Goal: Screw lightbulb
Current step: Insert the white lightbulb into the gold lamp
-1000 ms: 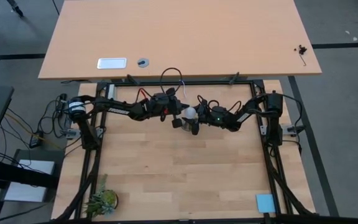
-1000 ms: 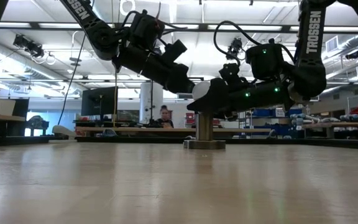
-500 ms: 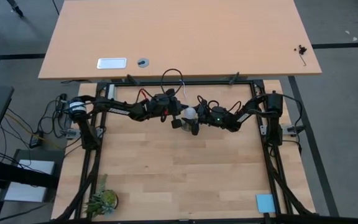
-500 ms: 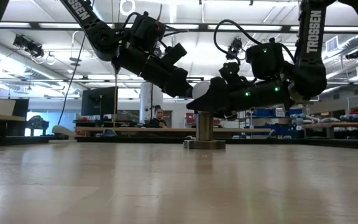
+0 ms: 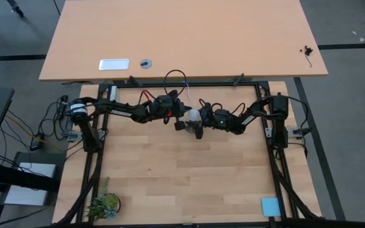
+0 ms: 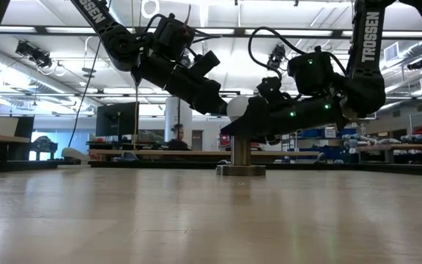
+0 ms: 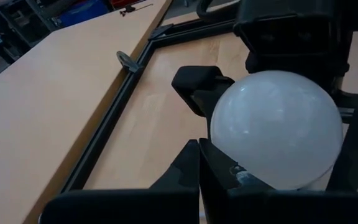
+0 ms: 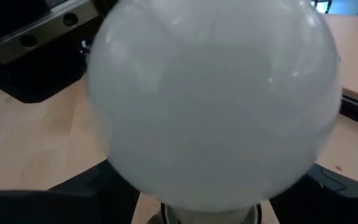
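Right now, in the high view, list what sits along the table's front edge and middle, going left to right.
Small green plant → left arm's tool → lightbulb → right arm's tool → blue square pad.

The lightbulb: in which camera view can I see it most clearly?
The left wrist view: the lightbulb shows whole and round there, with dark gripper parts around it. The right wrist view is so near that the bulb fills the picture. In the high view and the low view it is only a small white spot between the two arms.

Bright ceiling strip lights, backlit silhouetted arms, blurred close-ups
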You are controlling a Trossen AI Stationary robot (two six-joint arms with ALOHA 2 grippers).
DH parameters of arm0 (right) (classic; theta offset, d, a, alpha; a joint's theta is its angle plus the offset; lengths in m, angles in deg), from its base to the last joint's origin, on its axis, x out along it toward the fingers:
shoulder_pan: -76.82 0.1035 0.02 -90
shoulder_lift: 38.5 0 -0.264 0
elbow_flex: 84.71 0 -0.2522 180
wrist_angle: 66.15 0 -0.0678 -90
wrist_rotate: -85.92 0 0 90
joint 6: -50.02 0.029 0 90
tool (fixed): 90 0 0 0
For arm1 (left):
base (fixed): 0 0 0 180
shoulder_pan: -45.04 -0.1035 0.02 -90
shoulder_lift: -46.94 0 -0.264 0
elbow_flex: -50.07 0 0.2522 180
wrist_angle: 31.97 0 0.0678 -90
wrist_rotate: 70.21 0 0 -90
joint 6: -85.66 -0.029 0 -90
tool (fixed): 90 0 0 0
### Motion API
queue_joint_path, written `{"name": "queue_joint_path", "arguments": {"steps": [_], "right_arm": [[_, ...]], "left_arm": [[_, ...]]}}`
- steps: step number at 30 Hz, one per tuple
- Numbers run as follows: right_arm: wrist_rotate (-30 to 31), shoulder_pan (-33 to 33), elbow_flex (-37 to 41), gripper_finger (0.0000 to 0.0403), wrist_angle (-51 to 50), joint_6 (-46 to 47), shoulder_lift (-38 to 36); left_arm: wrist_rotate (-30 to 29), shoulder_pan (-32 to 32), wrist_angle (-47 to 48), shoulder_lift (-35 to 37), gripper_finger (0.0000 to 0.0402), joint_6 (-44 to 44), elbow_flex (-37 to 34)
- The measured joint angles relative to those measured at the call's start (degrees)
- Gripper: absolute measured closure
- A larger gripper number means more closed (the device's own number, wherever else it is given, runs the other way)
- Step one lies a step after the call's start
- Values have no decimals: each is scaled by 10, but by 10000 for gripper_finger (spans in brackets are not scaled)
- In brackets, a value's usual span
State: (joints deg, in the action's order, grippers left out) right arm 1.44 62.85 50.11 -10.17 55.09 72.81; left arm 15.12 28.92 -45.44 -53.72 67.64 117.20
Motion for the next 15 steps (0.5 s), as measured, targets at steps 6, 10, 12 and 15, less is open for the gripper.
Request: {"name": "queue_joint_path", "arguments": {"steps": [6, 10, 12, 15], "right_arm": [[1, 0, 17, 83, -3, -9, -8], [4, 4, 36, 75, -4, -12, -37], [4, 7, 50, 72, -4, -12, -55], [5, 12, 73, 70, -18, -11, -82]], "left_arm": [[0, 0, 0, 0, 401, 0, 0], [0, 0, 0, 0, 401, 0, 1], [0, 0, 0, 0, 401, 0, 1], [0, 0, 0, 0, 401, 0, 1]]}}
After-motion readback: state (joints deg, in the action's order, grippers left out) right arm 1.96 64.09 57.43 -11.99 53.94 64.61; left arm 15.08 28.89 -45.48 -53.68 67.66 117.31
